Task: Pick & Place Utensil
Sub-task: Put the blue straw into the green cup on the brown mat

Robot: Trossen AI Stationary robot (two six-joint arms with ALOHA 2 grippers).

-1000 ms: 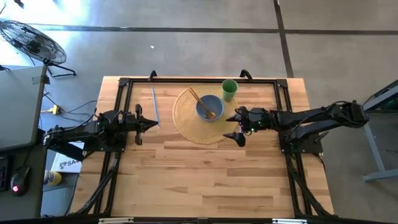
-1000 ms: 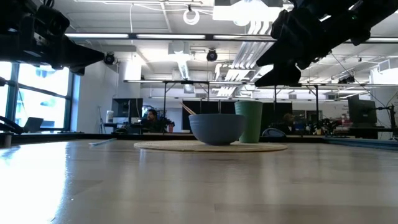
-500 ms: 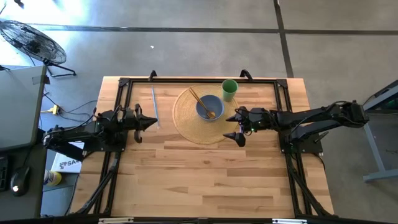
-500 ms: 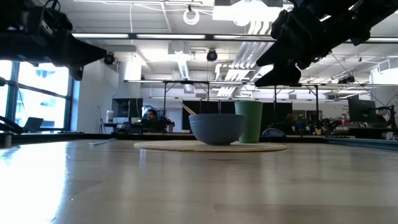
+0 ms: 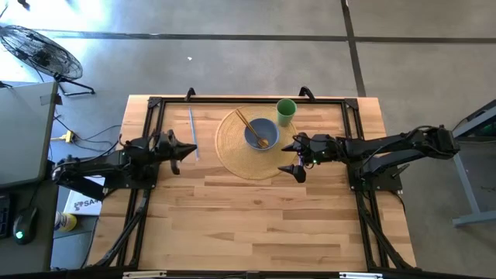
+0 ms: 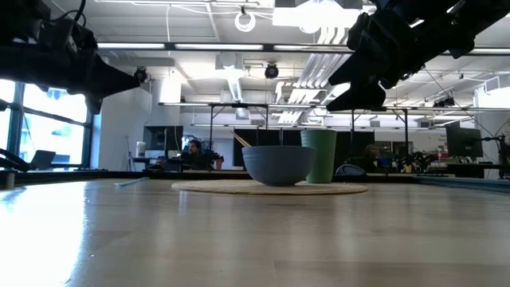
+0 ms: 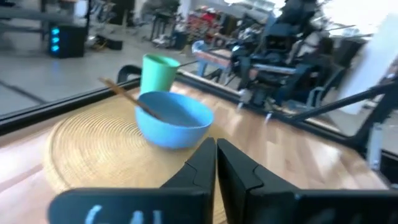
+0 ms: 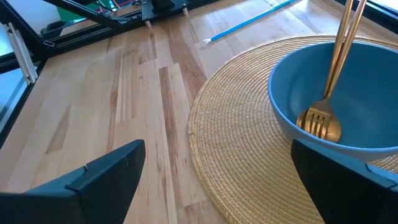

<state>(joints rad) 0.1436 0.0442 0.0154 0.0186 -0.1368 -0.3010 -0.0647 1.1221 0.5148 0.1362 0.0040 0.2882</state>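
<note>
Gold metal fork (image 8: 323,122) already in blue bowl (image 5: 261,132); wide-open right gripper (image 5: 295,158) holding still, left gripper (image 5: 188,150) closed empty

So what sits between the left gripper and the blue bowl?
In the high view, the thin blue utensil lies just past the shut left gripper, then bare wood and the woven mat's near edge before the bowl.

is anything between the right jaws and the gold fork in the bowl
Nothing visible blocks it. The right gripper is open and empty at the edge of the woven placemat, and the gold fork leans in the blue bowl with its handle over the rim. Only the bowl's own wall lies between them; the green cup stands off to the side.
</note>
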